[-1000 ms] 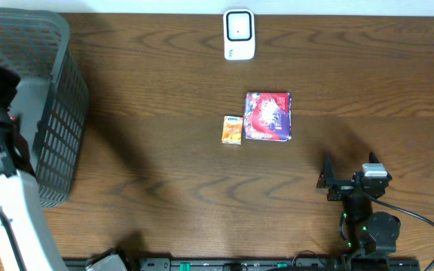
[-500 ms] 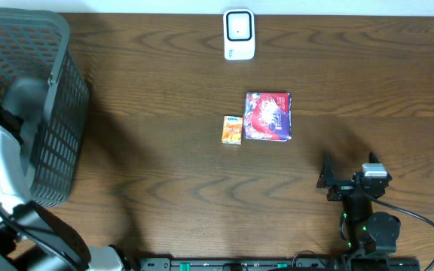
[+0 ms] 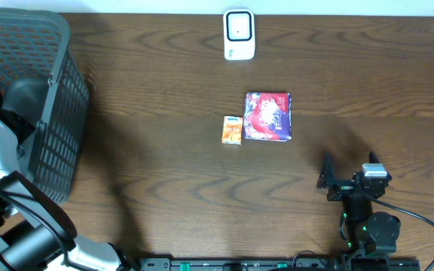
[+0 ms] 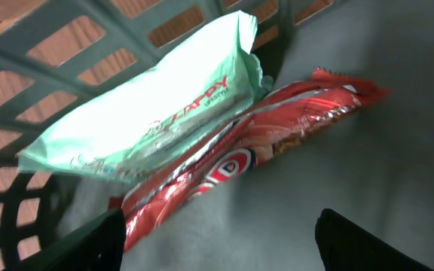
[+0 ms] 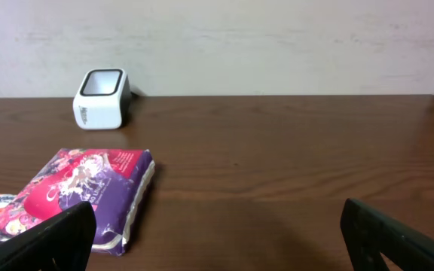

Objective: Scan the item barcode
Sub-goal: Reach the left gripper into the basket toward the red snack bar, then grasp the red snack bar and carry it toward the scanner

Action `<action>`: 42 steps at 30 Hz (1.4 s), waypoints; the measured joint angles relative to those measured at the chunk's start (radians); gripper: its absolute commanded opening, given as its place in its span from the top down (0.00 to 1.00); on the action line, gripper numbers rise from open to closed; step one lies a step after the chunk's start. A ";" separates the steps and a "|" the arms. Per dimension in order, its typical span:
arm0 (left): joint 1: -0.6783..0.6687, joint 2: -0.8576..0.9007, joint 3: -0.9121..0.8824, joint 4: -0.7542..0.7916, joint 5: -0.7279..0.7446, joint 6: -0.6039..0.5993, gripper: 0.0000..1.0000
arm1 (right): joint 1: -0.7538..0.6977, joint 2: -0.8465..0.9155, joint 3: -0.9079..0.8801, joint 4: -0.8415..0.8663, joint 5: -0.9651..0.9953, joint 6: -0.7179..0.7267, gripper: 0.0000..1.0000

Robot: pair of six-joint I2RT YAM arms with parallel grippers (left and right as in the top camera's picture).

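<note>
Grey mesh basket point(image 3: 51, 113) at the left edge of the table point(image 3: 164, 173) holds a pale green pack point(image 4: 157, 113) lying partly over a red packet point(image 4: 277, 135). The left gripper point(image 4: 221, 241) hangs above them, fingers spread, grasping nothing. A purple packet point(image 3: 267, 116) and a small orange box point(image 3: 232, 129) lie side by side mid-table, near the white scanner point(image 3: 239, 34). The right gripper point(image 5: 217, 241) is released and well apart from them.

Soft even light on the table point(image 3: 164, 165); glare whitens the slightly blurred green packet point(image 4: 164, 113) in the dim basket point(image 4: 383, 150)
</note>
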 measured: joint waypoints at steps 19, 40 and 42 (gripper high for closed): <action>0.080 0.166 0.002 0.053 0.158 0.148 0.92 | 0.000 0.000 0.000 0.000 0.000 0.000 0.01; -0.191 -0.458 -0.001 0.341 0.895 -0.366 0.92 | 0.000 0.000 0.000 0.000 0.000 0.000 0.01; -0.318 -0.524 -0.001 0.294 0.875 -0.361 0.92 | 0.000 0.000 0.000 0.000 0.000 0.000 0.01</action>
